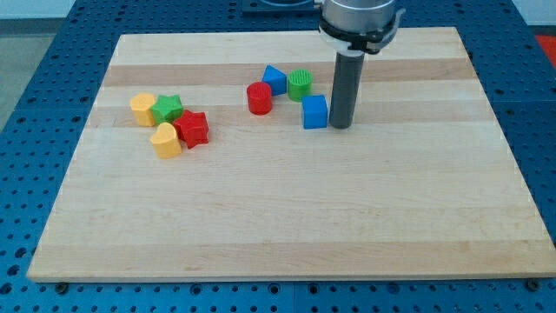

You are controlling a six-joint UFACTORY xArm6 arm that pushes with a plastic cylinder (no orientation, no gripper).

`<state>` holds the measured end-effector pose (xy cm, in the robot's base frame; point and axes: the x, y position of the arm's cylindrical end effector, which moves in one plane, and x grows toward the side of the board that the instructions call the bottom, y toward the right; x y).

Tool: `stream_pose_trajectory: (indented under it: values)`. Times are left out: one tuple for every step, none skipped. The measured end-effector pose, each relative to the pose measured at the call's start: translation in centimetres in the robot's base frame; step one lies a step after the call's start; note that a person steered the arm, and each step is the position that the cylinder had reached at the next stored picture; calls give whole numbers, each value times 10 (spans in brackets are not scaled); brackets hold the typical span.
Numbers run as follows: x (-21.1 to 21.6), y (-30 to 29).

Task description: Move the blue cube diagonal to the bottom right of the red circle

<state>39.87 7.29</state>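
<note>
a pale wooden board (287,217) fills most of the frame, its bare near edge along the bottom and faint grain stripes running left to right. around it lies a blue perforated table (35,113), showing at the left, right and bottom edges.

the blue cube (314,112) sits in the upper middle of the frame, a small solid block with a lighter top face. it lies to the lower right of the red circle (259,98), near it but apart. above them, a second blue block (274,80), wedge-like, touches a green cylinder (300,84).

at the left centre, four blocks cluster together: a yellow block (142,109), a green star (168,109), a red star (192,129) and a yellow rounded block (165,140).

the arm comes down from the top edge, a grey collar (358,22) over a straight dark rod held upright. my tip (340,127) rests on the board just beside the blue cube's right face; whether they touch cannot be told. the rod has no fingers and grasps nothing.
</note>
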Motion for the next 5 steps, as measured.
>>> stream_pose_trajectory:
  values:
    - [-18,0]
    - [-23,0]
    - [-22,-6]
    - [-23,-19]
    - [-23,-31]
